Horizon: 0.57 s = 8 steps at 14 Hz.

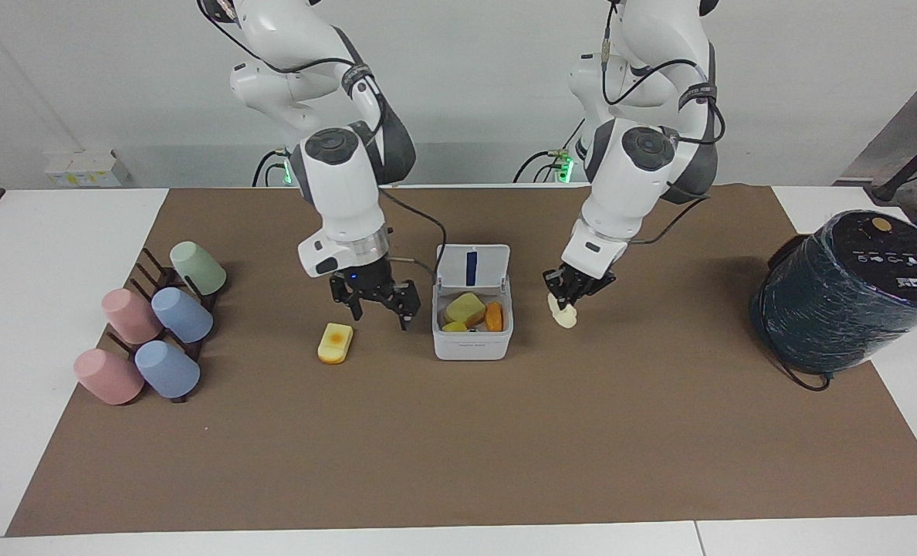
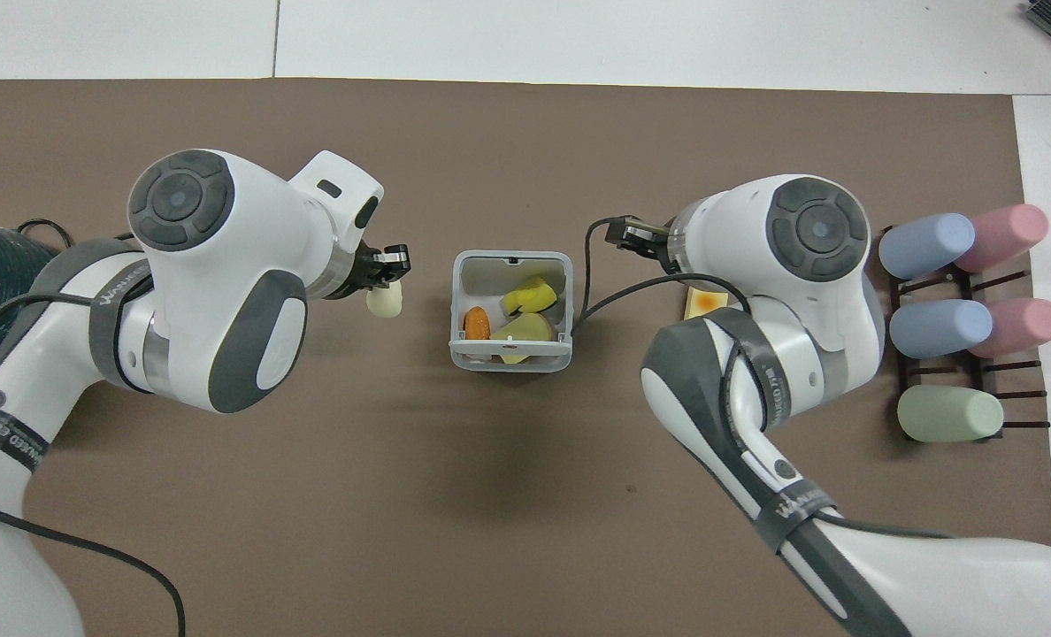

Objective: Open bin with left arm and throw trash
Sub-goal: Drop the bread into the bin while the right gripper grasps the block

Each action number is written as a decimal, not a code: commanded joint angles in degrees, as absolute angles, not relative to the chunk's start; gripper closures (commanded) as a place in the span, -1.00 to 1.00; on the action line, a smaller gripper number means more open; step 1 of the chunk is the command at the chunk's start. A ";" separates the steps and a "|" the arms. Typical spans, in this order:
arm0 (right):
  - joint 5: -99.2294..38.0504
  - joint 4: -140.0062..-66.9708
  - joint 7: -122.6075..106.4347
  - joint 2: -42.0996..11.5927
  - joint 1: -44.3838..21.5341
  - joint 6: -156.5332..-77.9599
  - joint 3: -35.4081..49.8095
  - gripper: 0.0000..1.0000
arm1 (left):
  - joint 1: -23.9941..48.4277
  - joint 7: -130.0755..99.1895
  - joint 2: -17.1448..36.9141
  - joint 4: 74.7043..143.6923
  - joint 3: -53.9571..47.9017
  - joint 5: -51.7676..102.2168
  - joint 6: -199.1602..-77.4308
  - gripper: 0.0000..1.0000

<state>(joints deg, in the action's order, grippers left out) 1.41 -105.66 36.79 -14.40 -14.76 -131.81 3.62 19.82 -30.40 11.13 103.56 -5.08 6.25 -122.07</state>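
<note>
Your bin (image 1: 472, 320) is sitting on the counter (image 1: 458, 432) with its lid standing up, the notched yellow piece (image 1: 465, 307) lying inside it. Your left gripper (image 1: 566, 296) is hanging just beside the bin toward the left arm's end, its jaws closed around the cream lump (image 1: 563, 313). Your right gripper (image 1: 381, 303) is hovering with jaws spread and empty between the bin and the yellow block (image 1: 335, 342), which is lying beside the bin toward the right arm's end.
</note>
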 commanded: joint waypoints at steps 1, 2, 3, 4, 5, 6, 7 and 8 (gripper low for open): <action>2.72 -113.53 30.51 -12.22 -11.35 -136.03 4.13 -1.00 | 22.84 -37.07 12.48 101.43 -4.31 7.38 -123.82 1.00; 3.07 -115.99 28.41 -12.30 -9.86 -138.06 4.22 -1.00 | 24.16 -39.61 12.57 101.69 -4.31 7.56 -125.93 1.00; 3.25 -118.45 26.91 -12.30 -8.89 -139.90 4.13 -1.00 | 25.65 -41.81 12.66 102.30 -4.31 7.56 -127.77 1.00; 3.25 -120.56 25.94 -12.30 -7.75 -141.75 4.22 -1.00 | 27.14 -43.84 12.92 102.57 -4.31 7.56 -129.10 0.98; 3.25 -122.33 25.41 -12.48 -6.95 -143.94 4.22 -1.00 | 27.59 -45.16 12.92 102.74 -4.31 7.56 -129.29 0.89; 3.25 -123.56 25.23 -12.65 -6.68 -146.31 4.22 -1.00 | 28.21 -45.52 12.92 102.83 -4.31 7.56 -129.46 0.75; 3.25 -124.62 25.31 -12.83 -6.33 -147.64 4.22 -1.00 | 28.82 -45.53 12.83 102.83 -4.31 7.56 -129.29 0.45; 3.25 -125.06 25.31 -13.01 -6.33 -148.27 4.22 -1.00 | 28.92 -45.53 12.83 102.75 -4.31 7.56 -129.11 0.20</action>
